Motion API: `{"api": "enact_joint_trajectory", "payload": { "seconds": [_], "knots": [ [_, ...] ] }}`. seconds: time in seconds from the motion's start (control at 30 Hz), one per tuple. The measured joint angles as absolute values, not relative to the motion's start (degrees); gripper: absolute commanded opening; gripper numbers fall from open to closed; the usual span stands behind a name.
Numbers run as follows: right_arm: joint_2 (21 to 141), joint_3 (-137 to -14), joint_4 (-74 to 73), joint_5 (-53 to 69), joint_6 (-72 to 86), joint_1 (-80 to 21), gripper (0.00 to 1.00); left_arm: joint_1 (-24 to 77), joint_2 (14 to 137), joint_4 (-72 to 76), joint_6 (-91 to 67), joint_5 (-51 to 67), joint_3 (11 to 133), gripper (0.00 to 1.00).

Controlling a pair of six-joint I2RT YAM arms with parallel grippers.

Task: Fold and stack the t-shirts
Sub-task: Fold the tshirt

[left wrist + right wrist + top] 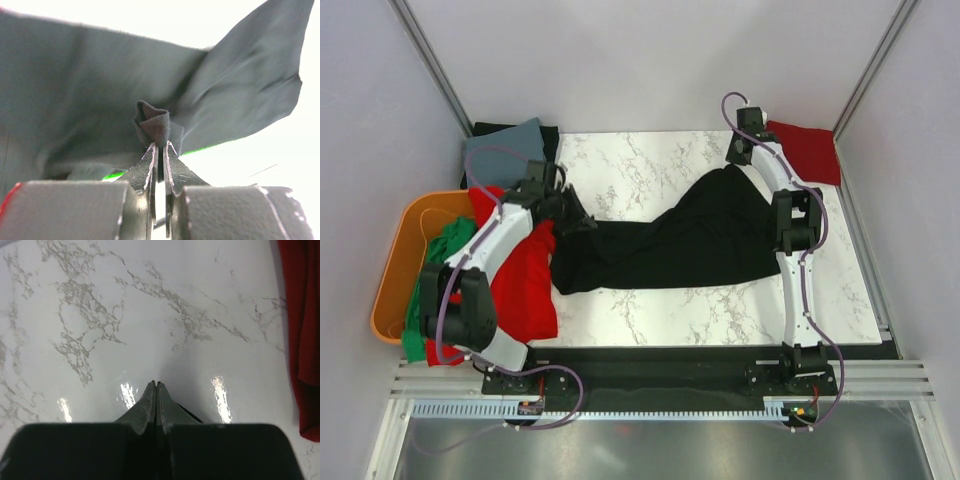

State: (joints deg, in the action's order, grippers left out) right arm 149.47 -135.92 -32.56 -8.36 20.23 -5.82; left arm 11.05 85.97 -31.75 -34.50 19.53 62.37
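One small pinch of black t-shirt (90,85) clamped between left gripper (160,148) fingers could slip if pulled; right gripper (156,385) closed, holding an edge of the same shirt.

**Six Shirts, One Tub, Two Arms**

Counting now: two reds, the near red shirt (525,285) on the left and the far red shirt (807,150) in the right corner. Two blacks, the spread black shirt (690,240) and what looks like a folded black shirt (490,128) far left. One grey-blue shirt (505,150), one green shirt (445,245). One orange tub (395,270). Two arms: left arm (490,240), right arm (798,250).
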Motion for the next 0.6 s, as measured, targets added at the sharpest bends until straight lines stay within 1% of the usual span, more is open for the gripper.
{"api": "enact_joint_trajectory", "payload": {
  "seconds": [0.17, 0.23, 0.37, 0.5, 0.6],
  "knots": [
    [143.87, -134.23, -33.21, -8.29, 22.46, -4.84, 0.0, 10.61, 98.65, -33.1, -34.11, 19.42, 84.47, 0.07],
    [140.94, -133.84, -33.12, -8.1, 23.31, -3.53, 0.0, 10.04, 106.15, -35.03, -33.52, 19.4, 96.29, 0.06],
    [136.35, -133.86, -31.77, -7.35, 24.82, 0.73, 0.0, 8.49, 117.75, -37.76, -32.47, 18.87, 114.98, 0.06],
    [134.63, -133.95, -30.3, -6.09, 26.24, 5.34, 0.0, 7.05, 125.82, -40.25, -31.9, 18.46, 128.29, 0.06],
    [134.63, -133.45, -30.37, -5.76, 26.7, 6.87, 0.0, 6.39, 129.29, -40.64, -31.88, 18.48, 133.4, 0.06]
  ]
}}
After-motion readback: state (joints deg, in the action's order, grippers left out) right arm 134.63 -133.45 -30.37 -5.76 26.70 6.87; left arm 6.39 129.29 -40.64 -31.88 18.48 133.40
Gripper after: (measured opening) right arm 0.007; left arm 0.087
